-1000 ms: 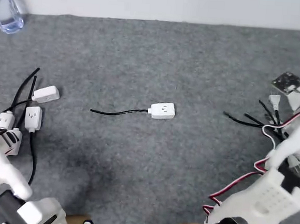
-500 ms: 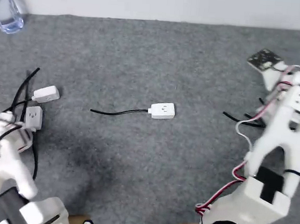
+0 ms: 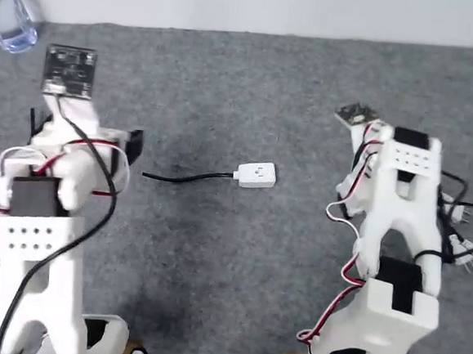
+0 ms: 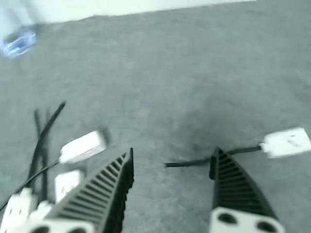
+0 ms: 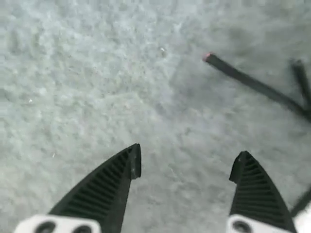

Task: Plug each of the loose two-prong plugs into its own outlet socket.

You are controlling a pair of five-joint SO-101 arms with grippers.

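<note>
1. Outlet socket (image 3: 255, 174) lies mid-way across the bench (image 3: 227, 86), nothing in it; two-prong plugs (image 3: 468, 254) sit beside your right arm (image 3: 402, 206).
2. Your left jaws are part open, empty; right jaws open, likewise empty.
3. Approach step, I'd say: next, pinch one plug squarely.

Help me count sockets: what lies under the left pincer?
Gray carpet, with white blocks on black cords to one side. The pincer covers part of them; socket count unclear.

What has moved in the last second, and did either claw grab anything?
The left arm rose from the near edge and swung out over the table; the right arm moved inward, staying low. The left arm now stands over the left sockets, and the right arm over the black cables. The left claw and right claw are open and empty; nothing was gripped. The middle socket and bottle stayed put.
</note>
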